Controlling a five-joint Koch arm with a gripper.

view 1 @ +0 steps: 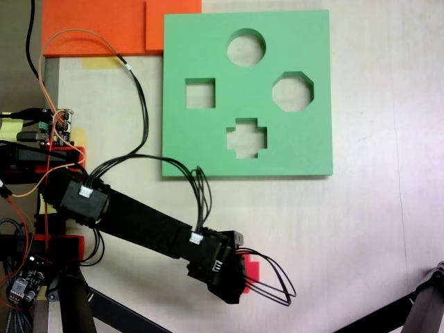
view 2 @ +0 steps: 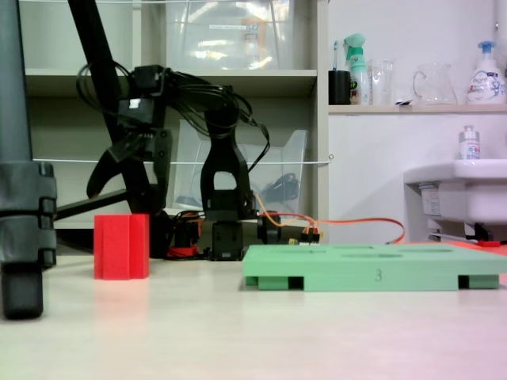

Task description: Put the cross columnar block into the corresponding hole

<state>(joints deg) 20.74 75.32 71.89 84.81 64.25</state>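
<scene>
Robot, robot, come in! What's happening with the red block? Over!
Gripper open, fingers above the red cross block, not touching it. Block upright on table, apart from green board. Plus-shaped hole empty, nothing blocking it.

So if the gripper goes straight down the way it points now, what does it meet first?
Most likely the red block: the open gripper hangs just above it, pointing down. Exact alignment in depth is unclear.
</scene>
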